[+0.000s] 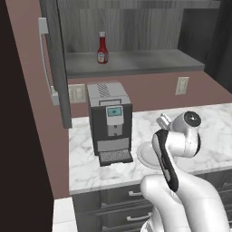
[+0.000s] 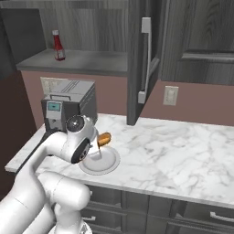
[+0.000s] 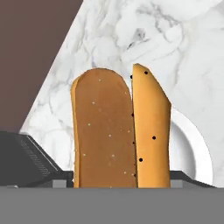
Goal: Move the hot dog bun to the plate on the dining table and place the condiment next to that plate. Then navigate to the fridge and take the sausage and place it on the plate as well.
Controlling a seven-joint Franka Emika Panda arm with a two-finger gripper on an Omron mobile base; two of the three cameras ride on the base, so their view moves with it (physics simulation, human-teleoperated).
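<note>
jaws clamped on hot dog bun (image 3: pixel 120 131) over white plate (image 2: pixel 109 163), coffee machine (image 1: pixel 110 122) beside, ketchup bottle (image 1: pixel 103 48) on shelf behind

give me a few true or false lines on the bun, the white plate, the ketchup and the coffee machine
1. The bun sits between the fingers of the hand. True.
2. The bun lies flat on the white plate. False: it is lifted above the plate.
3. The ketchup stands upright on the grey shelf. True.
4. The coffee machine stands to the right of the white plate in the left base view. False: it stands to the left.
5. The ketchup lies on the marble counter. False: it is on the shelf above.
</note>
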